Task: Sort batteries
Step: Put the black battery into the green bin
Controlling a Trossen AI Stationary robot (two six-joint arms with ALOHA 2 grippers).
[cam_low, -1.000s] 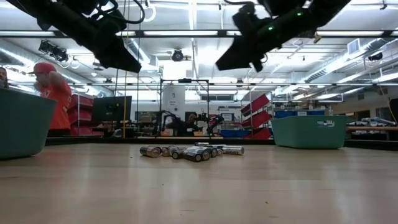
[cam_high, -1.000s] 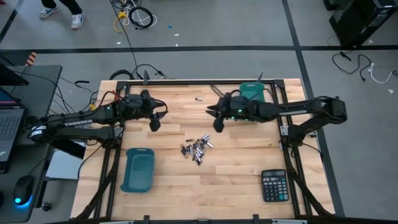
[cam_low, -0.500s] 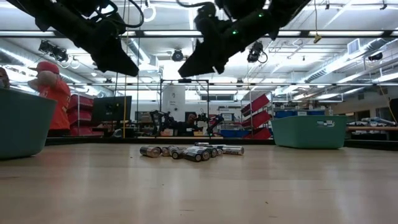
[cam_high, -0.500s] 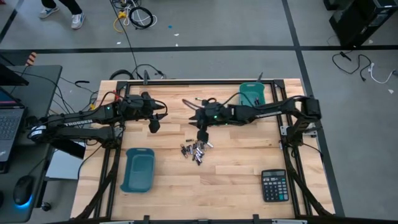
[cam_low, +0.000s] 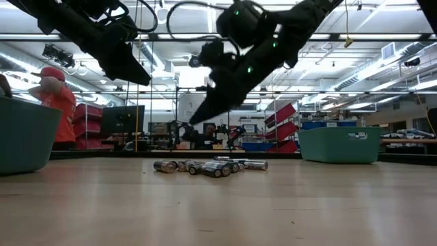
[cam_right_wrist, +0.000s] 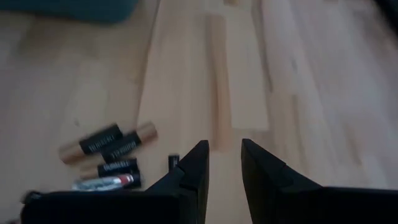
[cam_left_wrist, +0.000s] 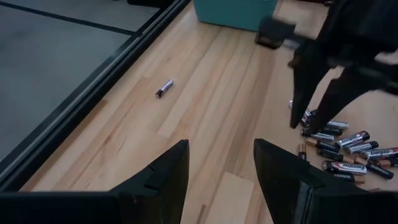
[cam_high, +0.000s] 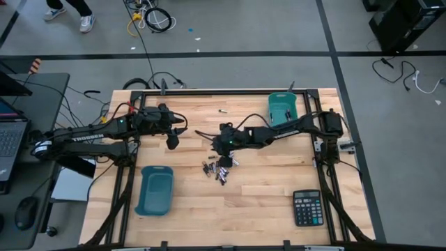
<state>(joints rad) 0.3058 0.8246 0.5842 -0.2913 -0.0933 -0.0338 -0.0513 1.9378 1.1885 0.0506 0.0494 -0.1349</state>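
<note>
Right gripper [cam_high: 221, 155] empty, partly open, hiding part of batteries [cam_high: 220, 169].

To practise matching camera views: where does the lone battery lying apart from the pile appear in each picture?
High view: lone battery near the table's far edge, beyond the pile.
Low view: cannot be made out.
Left wrist view: on bare wood, away from the pile.
Right wrist view: not in it.
Shared landmark: the battery pile.
</note>
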